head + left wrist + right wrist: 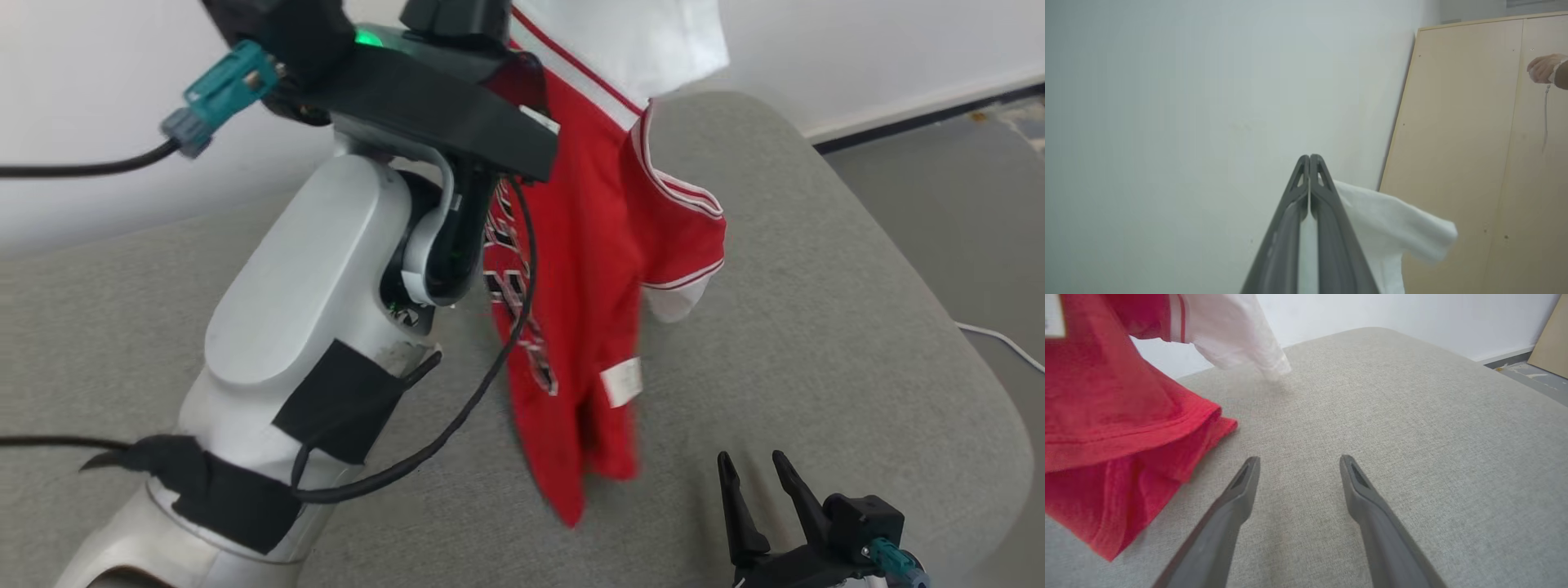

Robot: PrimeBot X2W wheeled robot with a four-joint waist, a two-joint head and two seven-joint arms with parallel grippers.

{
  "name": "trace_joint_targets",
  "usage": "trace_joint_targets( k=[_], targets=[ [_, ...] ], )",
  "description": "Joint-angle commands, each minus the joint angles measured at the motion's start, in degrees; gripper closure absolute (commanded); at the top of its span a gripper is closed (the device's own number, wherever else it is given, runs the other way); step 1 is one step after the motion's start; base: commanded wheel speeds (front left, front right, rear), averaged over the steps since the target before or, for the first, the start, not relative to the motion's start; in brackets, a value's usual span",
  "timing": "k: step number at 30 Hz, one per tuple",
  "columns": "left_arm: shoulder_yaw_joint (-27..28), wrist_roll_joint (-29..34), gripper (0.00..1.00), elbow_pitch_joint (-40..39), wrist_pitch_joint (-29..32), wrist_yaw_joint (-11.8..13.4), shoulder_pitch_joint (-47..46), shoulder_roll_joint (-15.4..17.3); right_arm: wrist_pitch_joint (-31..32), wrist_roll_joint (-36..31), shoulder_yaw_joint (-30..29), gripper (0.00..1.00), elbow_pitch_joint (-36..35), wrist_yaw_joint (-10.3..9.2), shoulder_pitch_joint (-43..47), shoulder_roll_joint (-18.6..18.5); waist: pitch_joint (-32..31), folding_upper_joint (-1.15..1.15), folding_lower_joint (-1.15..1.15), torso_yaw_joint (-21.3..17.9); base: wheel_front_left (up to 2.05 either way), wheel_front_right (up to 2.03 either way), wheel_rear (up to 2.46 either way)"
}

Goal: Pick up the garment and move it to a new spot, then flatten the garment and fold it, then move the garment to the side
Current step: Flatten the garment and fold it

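The garment point(600, 269) is a red shirt with white sleeves and striped trim. It hangs from the top of the head view down over the grey cushion point(816, 310), its lower hem near the surface. My left arm rises high at upper left. In the left wrist view my left gripper point(1309, 159) is shut with white cloth of the garment point(1392, 224) pinched between its fingers. My right gripper point(758, 467) stands open at the lower right, just right of the hem. In the right wrist view it point(1298, 461) hovers over bare cushion, the garment point(1114, 428) to its left.
The grey cushion point(1412, 416) has rounded edges at the right, with floor point(939, 163) and a white cable point(1004, 343) beyond. A white wall point(1188, 122) and a wooden panel point(1474, 143) stand behind. A person's hand point(1541, 67) shows at the panel's right.
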Motion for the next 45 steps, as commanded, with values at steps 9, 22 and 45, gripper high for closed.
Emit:
trace_joint_targets(
  k=[9,22,45],
  targets=[
    [8.27,-5.28,1.0,1.58,-0.74,7.16,24.76,10.48,-0.09,-1.46,-0.9,0.0,-0.54,0.07,1.01,-0.05,-1.46,0.0,0.0,10.95,0.0,0.0,0.0],
    [16.81,-14.66,1.0,5.6,-1.62,5.73,45.81,10.74,2.56,-4.34,-2.0,0.0,-3.91,0.07,0.61,-0.04,-1.38,0.0,0.0,17.5,0.0,0.0,0.0],
    [13.48,-13.56,1.0,1.67,0.6,6.13,47.65,9.33,24.64,-2.2,-2.15,1.0,-5.19,0.07,-5.1,-0.02,-0.5,0.0,0.0,19.65,0.0,0.0,0.0]
  ],
)
